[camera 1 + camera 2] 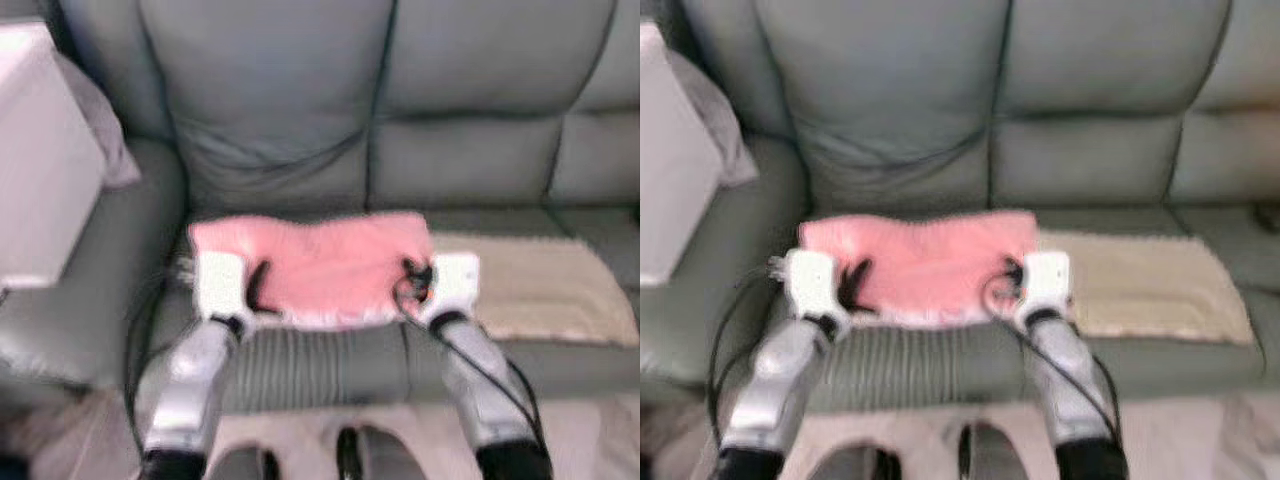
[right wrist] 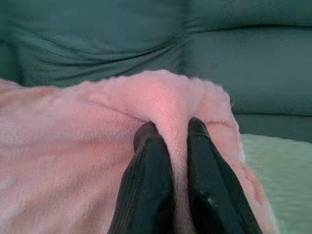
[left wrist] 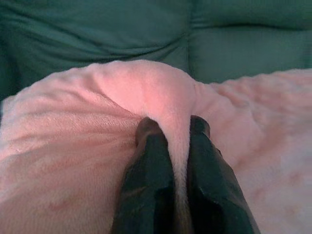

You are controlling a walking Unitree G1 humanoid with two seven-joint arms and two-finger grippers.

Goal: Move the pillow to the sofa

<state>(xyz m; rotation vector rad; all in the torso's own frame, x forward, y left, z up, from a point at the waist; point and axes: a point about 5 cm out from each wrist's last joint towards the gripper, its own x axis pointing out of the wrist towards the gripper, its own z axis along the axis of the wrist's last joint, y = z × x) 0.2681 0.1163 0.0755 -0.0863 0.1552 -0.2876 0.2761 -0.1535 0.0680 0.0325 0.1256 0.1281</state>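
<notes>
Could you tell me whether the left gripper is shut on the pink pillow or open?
Shut on it. The left gripper pinches a fold of the pink pillow between its two black fingers.

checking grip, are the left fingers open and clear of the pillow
No, the left fingers are shut, pinching a fold of the pink pillow.

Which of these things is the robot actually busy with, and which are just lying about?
In the job: pink pillow, pinched by left gripper and right gripper; grey sofa.
Lying about: beige mat on the seat, white box on the armrest.
</notes>
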